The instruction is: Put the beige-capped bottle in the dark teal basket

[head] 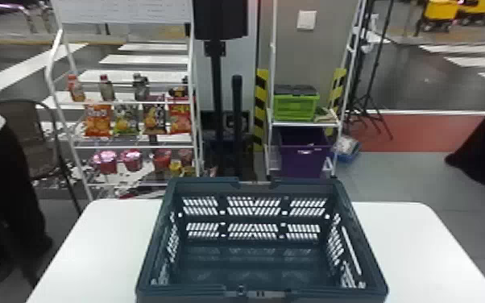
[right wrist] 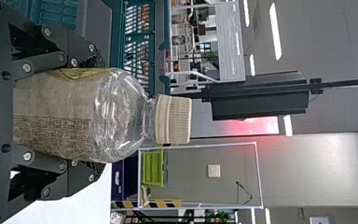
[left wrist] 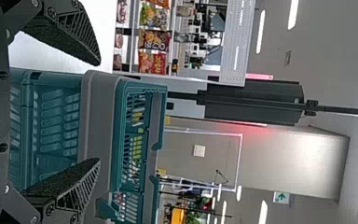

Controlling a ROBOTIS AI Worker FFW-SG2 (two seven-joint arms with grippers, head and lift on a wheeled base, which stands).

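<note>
The dark teal basket (head: pixel 261 296) stands on the white table in the head view, with nothing lying inside. In the left wrist view the left gripper (left wrist: pixel 98 112) is open, its two fingers wide apart with the basket (left wrist: pixel 142 88) beyond them. In the right wrist view the right gripper (right wrist: pixel 98 112) is shut on the beige-capped bottle (right wrist: pixel 121 114), a clear bottle with a worn paper-like label. Its beige cap (right wrist: pixel 173 119) points away from the wrist, so the bottle is upright. Part of the basket (right wrist: pixel 116 37) appears beside the bottle there.
The white table (head: pixel 104 241) extends on both sides of the basket. Behind it stand a rack with snack bags (head: pixel 98 121) and bottles, and another shelf with a green crate (head: pixel 295 105) and a purple bin (head: pixel 303 157). A person stands at the far left.
</note>
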